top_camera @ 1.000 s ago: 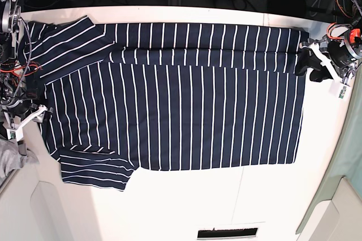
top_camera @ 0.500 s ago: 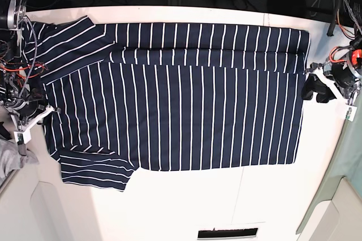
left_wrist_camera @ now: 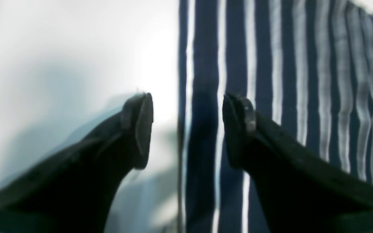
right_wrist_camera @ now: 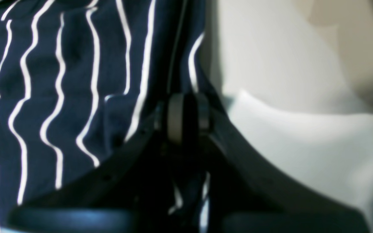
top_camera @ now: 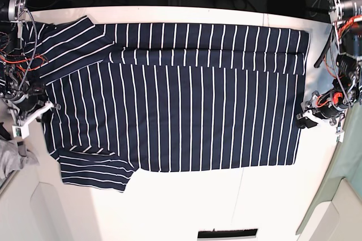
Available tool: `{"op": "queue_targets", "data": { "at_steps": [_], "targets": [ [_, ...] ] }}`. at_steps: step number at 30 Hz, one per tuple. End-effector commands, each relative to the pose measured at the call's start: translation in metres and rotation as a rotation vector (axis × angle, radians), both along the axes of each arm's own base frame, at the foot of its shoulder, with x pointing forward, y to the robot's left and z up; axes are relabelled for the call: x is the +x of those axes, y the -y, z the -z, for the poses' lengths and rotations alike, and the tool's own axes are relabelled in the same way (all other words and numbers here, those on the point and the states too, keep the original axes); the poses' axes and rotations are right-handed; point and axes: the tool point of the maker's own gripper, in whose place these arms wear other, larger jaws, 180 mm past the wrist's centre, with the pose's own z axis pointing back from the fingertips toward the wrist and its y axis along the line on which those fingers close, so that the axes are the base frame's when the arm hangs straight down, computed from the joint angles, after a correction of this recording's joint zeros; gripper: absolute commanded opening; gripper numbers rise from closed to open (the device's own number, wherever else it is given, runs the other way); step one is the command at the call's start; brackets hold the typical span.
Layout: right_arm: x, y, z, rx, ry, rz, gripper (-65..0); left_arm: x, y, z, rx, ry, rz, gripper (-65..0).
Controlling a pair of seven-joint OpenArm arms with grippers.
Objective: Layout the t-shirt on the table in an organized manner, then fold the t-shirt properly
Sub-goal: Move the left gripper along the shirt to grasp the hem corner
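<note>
T-shirt [top_camera: 175,97] spread flat on table [top_camera: 186,201]; right gripper [right_wrist_camera: 186,113] pinches its collar-side edge, left gripper [left_wrist_camera: 186,129] straddles the hem edge, jaws apart, holding nothing.

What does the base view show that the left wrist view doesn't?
Only the base view shows the whole t-shirt spread flat, its top edge folded down, both sleeves, the right claw at the shirt's neck-side edge, and a grey cloth. Only the left wrist view shows the left claw open, straddling the shirt's edge. Both show striped fabric on the white table.
</note>
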Motion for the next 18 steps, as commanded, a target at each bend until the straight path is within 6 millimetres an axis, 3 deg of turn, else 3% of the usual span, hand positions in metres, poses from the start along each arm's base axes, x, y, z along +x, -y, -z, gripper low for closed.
{"op": "queue_targets", "data": {
  "at_steps": [1, 5, 12, 14, 17, 18],
  "targets": [
    [-0.003, 0.008, 0.000, -0.024, -0.034, -0.004, -59.5, 0.018, -0.007, -0.016, 0.006, 0.046, -0.018, -28.6],
    [-0.002, 0.008, -0.001, -0.023, -0.030, -0.004, -59.5, 0.023, 0.007, -0.004, -0.022, 0.022, -0.020, -28.6],
    [-0.001, 0.008, -0.002, -0.024, -0.022, -0.005, -59.4, 0.031, 0.033, -0.004, -0.068, 0.045, 0.032, -30.0],
    [0.000, 0.008, -0.003, -0.025, -0.020, -0.006, -59.5, 0.031, 0.039, -0.004, -0.074, 0.049, 0.058, -37.7],
    [0.004, 0.007, -0.008, -0.029, -0.005, -0.013, -61.9, 0.031, 0.053, -0.008, -0.088, 0.068, 0.155, -64.1],
    [0.007, 0.006, -0.011, -0.032, 0.007, -0.018, -65.0, 0.031, 0.058, -0.013, -0.099, 0.086, 0.195, -65.0]
  ]
}}
